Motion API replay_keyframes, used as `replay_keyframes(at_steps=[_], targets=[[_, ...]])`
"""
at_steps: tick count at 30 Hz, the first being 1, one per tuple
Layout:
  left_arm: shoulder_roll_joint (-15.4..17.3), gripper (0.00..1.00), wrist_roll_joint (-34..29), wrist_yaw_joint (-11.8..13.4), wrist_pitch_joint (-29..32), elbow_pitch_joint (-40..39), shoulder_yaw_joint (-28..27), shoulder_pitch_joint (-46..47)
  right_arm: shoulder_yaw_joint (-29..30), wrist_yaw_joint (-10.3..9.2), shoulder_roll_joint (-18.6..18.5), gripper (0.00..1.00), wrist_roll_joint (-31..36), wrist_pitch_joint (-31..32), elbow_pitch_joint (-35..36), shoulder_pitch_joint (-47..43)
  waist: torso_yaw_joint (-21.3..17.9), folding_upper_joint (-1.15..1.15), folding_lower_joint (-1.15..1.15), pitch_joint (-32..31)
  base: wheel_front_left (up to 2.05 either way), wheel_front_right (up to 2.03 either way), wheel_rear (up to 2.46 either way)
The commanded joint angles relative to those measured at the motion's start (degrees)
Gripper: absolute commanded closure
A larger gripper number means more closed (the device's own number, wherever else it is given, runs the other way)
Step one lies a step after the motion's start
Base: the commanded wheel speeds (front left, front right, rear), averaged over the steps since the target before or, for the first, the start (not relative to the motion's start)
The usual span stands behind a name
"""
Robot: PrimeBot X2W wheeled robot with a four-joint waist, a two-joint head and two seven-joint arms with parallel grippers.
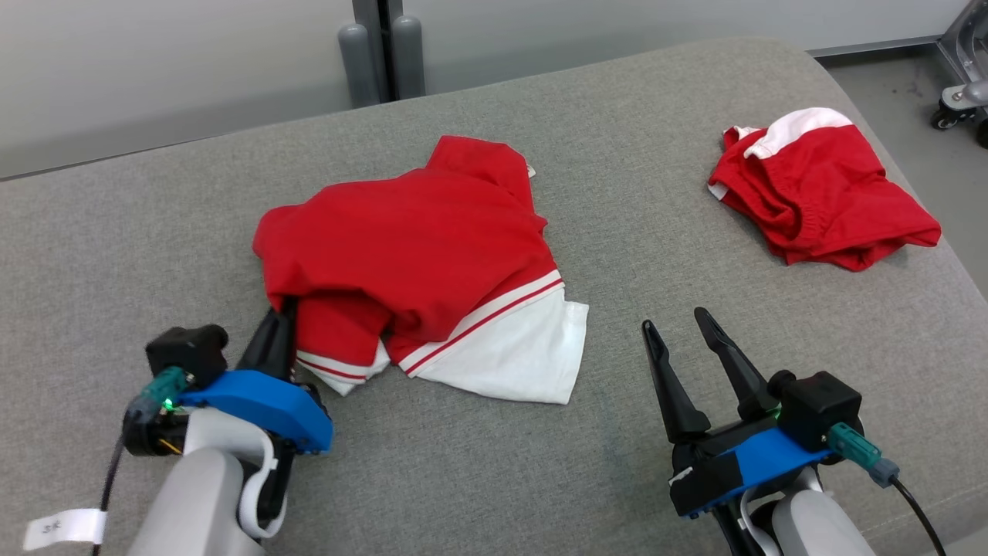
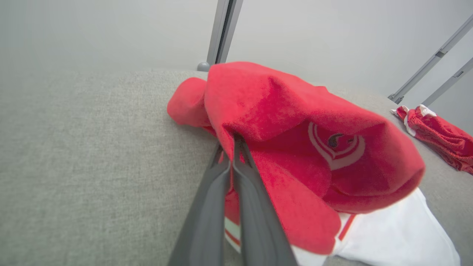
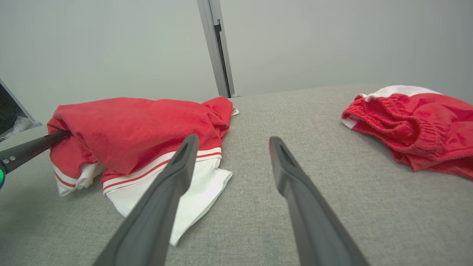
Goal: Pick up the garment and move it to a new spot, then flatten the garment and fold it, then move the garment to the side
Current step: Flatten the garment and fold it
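Observation:
A crumpled red and white garment lies in the middle of the grey padded surface. My left gripper is shut on the garment's red fabric at its left edge; the fingertips are tucked into a fold. In the left wrist view the two fingers are pressed together, pinching the red cloth, which carries a white emblem. My right gripper stands open to the right of the garment, apart from it. The right wrist view shows the garment at left with the left gripper's finger entering it.
A second red and white garment lies bunched at the far right of the surface, near its right edge. A grey post stands behind the surface against the wall. A wheeled base sits on the floor at the top right.

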State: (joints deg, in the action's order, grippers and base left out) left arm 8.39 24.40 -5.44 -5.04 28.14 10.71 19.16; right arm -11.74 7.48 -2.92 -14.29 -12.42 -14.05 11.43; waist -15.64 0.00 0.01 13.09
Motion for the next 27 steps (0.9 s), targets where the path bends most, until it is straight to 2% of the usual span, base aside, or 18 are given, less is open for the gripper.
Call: replay_keyframes(at_steps=[1,4,10,14,18,19,20,24,27], targets=[[0.9,1.0,0.1,-0.2,0.2,-0.8,-0.3,1.1,0.1,0.03,0.0,0.0,-0.4,-0.3,-0.2,0.6,0.0,0.0,-0.01,0.0,0.0,0.0,0.0],[4.9,1.0,0.2,-0.7,2.5,-5.9,-0.9,1.8,0.0,0.03,0.0,0.0,-0.4,-0.6,-0.4,0.9,-0.3,0.0,-0.01,0.0,0.0,0.0,0.0],[16.4,1.0,-2.5,-1.3,11.4,-12.9,-1.3,5.4,-0.7,0.03,0.0,0.0,-0.8,-1.1,-0.6,1.6,-1.2,0.0,-0.01,1.3,0.0,0.0,0.0],[22.5,1.0,-3.4,-1.5,15.2,-13.2,-1.9,9.0,-2.1,0.03,0.0,0.0,-1.7,-1.4,-0.8,2.8,-2.9,0.0,-0.01,2.9,0.0,0.0,0.0],[26.4,1.0,-4.7,-1.6,15.8,-10.8,-1.9,11.8,-3.7,0.03,0.0,0.0,-3.0,-1.9,-1.4,4.1,-5.1,0.0,-0.01,4.6,0.0,0.0,0.0],[27.2,0.8,-5.2,-1.2,15.8,-9.9,-2.1,12.4,-4.0,0.03,0.0,0.0,-3.2,-2.0,-1.6,4.4,-5.6,0.0,-0.01,4.9,0.0,0.0,0.0],[27.6,0.01,-5.4,-0.8,15.9,-8.7,-2.2,12.8,-4.2,0.03,0.0,0.0,-3.5,-2.2,-1.9,4.8,-6.0,0.0,-0.01,5.1,0.0,0.0,0.0],[27.1,0.0,-4.7,0.8,15.5,-5.3,-3.3,12.6,-4.0,0.03,0.0,0.0,-3.8,-2.6,-2.7,5.0,-6.6,0.0,-0.01,5.4,0.0,0.0,0.0],[25.2,0.0,-3.1,0.7,16.2,-3.2,-2.8,10.5,-2.6,0.03,0.0,0.0,-3.1,-2.6,-3.0,4.2,-5.4,0.0,-0.01,5.0,0.0,0.0,0.0]])
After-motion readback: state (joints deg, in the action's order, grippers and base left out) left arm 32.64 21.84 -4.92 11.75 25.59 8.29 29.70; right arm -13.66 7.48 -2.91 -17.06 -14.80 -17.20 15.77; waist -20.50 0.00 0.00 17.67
